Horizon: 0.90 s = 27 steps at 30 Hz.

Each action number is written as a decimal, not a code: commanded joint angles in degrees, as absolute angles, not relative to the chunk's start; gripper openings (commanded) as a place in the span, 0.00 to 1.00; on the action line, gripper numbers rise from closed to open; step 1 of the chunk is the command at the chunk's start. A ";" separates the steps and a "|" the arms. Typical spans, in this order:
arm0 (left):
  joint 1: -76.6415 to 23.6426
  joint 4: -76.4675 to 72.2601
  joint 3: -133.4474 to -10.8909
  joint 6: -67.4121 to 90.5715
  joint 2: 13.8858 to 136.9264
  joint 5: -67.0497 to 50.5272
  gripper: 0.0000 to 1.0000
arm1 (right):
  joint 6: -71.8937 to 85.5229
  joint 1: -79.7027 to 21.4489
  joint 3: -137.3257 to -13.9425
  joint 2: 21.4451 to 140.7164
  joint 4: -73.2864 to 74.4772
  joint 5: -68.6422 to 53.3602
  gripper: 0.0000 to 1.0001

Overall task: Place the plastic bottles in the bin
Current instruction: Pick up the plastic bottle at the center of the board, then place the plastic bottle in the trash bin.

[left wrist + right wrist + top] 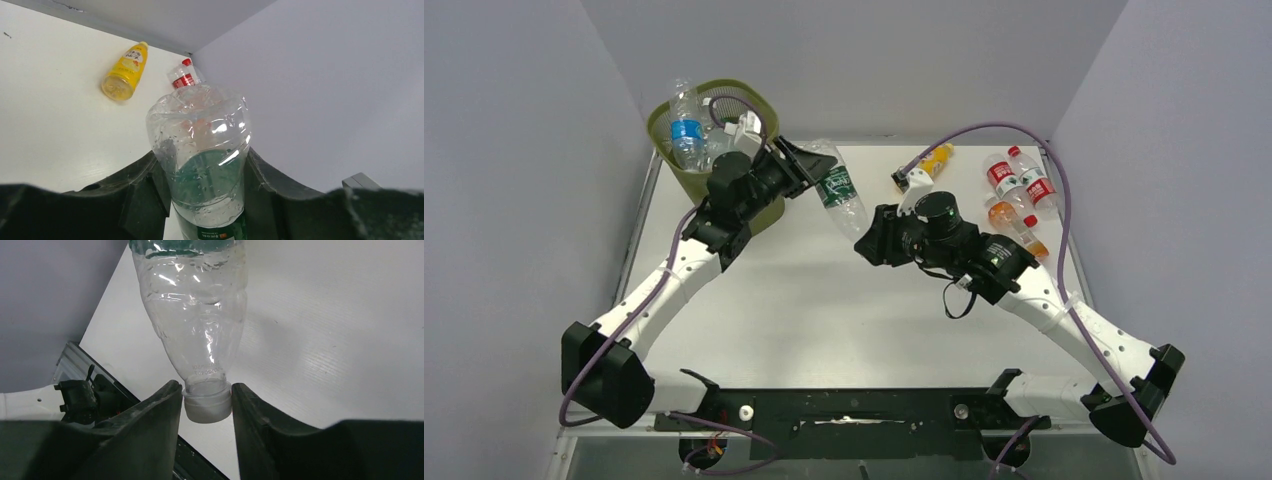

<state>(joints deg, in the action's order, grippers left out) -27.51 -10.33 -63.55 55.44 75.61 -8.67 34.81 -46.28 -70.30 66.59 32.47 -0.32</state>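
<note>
A clear green-labelled bottle (841, 190) is held slanting just right of the bin (686, 184), between the two hands. The left hand (207, 175), close by the bin's rim, is clamped on the bottle's base end. The right hand (207, 405), farther from the bin, pinches the white cap (207, 407). A blue-labelled bottle (687, 130) stands inside the bin. A yellow bottle (937, 158), two red-labelled bottles (1004, 175) and an orange bottle (1009, 222) lie on the table (824, 300), well to the bin's right.

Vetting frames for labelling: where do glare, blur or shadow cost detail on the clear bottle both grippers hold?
Left wrist: white glints on the clear bottle, near fingers soft and out of focus. Right wrist: glints too, white cap sharp, faint shadow on the table. Top external: even light, no glare, clear body pale against the table.
</note>
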 commanded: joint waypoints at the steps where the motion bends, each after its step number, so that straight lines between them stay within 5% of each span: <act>1: -23.01 -9.81 -72.07 49.72 77.07 -13.92 0.37 | 33.70 -46.76 -75.36 68.07 29.83 0.97 0.46; 4: -17.99 -8.66 -77.64 47.93 79.60 -18.12 0.37 | 33.28 -46.76 -77.80 69.65 30.49 1.19 0.97; 17: 4.82 -14.46 -111.85 44.32 96.91 -28.30 0.33 | 34.37 -46.33 -75.93 71.48 29.81 -0.46 0.98; 27: 3.87 -20.12 -111.15 25.76 102.72 -15.38 0.33 | 36.12 -46.40 -73.70 73.41 27.95 -4.02 0.98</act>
<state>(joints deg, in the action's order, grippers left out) 4.60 -12.47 -113.45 34.92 101.62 -21.47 35.20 -46.22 -73.60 73.10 31.35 -2.20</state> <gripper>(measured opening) 0.469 0.977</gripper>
